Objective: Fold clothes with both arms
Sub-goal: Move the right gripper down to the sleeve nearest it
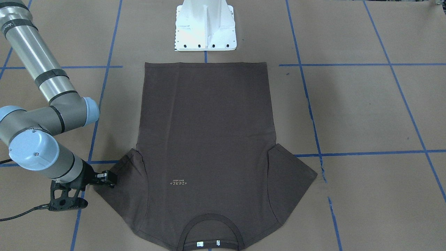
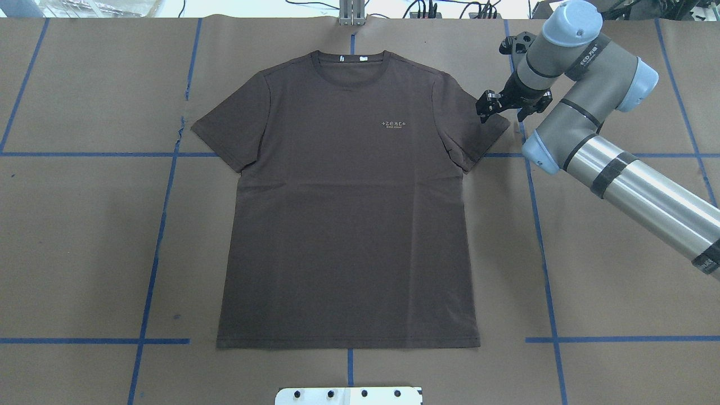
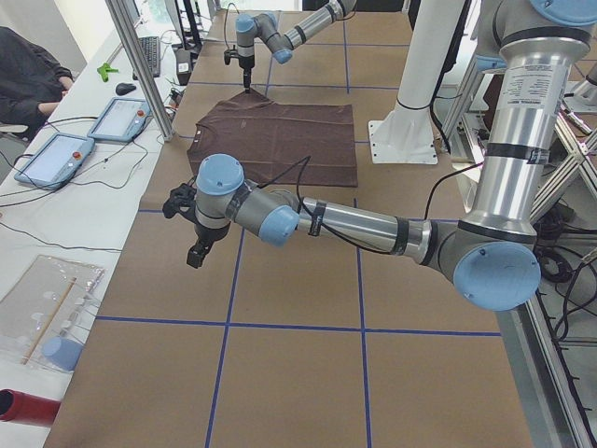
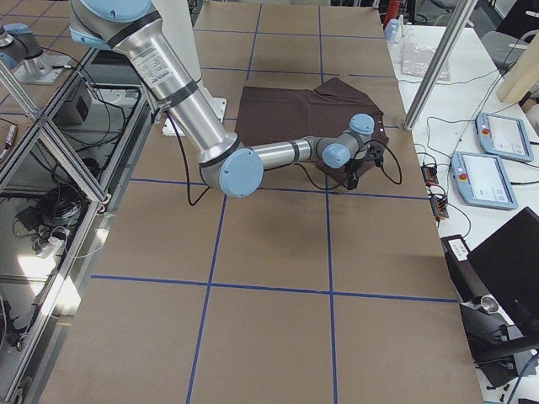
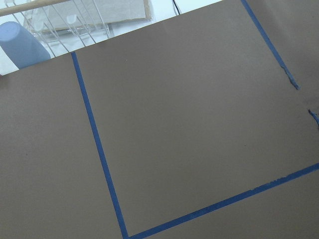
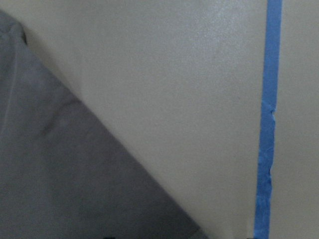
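Overhead view, robot side nearest. At 6 o'clock stands the white pedestal (image 2: 349,395), on a table (image 2: 84,253) covered in brown paper and gridded with blue tape (image 2: 152,270). Just beyond it the T-shirt (image 2: 349,225) lies flat and face up at the table's centre, unfolded, its hem toward 6 o'clock and its collar (image 2: 350,86) toward 12 o'clock. Both sleeves are spread out, one toward 9 and one toward 3 o'clock. Pale lettering (image 2: 394,124) sits at about 1 o'clock from the shirt's middle, and small white labels (image 2: 342,58) show inside the neck. The right arm (image 2: 635,185) enters from 4 o'clock and bends back toward the shirt. The right gripper (image 2: 502,117) is at about 2 o'clock from the shirt's middle, over the outer corner of the sleeve (image 2: 472,129). Its fingers are spread, and contact with the cloth cannot be judged. The right wrist view shows that sleeve's edge running diagonally across bare paper, with a tape strip beside it. In the left side view the left arm (image 3: 354,224) reaches out over bare paper, well apart from the shirt, and the left gripper (image 3: 196,254) points down. Whether its fingers are spread or pressed together cannot be told. The left wrist view shows paper and tape, with a blue cup and a wire rack at the top left.
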